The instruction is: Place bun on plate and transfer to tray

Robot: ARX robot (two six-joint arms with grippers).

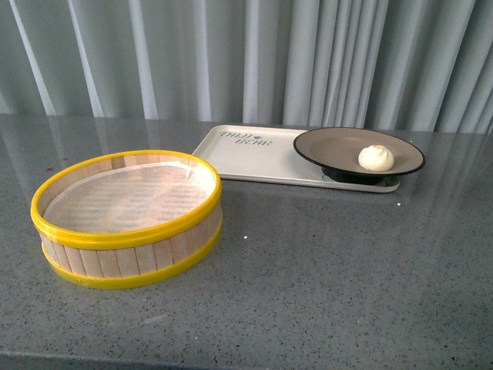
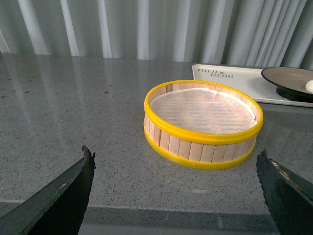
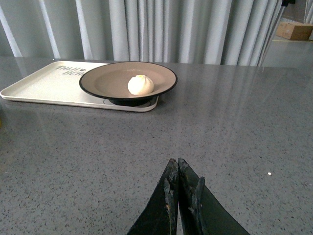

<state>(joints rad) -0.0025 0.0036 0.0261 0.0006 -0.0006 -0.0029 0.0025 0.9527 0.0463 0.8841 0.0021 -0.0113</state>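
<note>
Left gripper [image 2: 173, 183]: jaws wide apart, empty, above grey speckled countertop [image 1: 323, 277], facing yellow-rimmed wooden steamer basket [image 2: 203, 125]. Right gripper [image 3: 177, 188]: jaws pressed together, empty, well short of cream-white rectangular tray [image 3: 46, 83]. Small white pleated bun [image 1: 376, 158] on taupe, black-rimmed round plate [image 1: 331, 146]; plate on tray's right end, overhanging its edge.

The steamer basket [image 1: 127, 218] has pale wooden slats, glossy yellow bands and a papery liner; the speckled grey countertop [image 1: 323, 270] gleams (stone-like), the tray [image 1: 246, 150] looks smooth.
</note>
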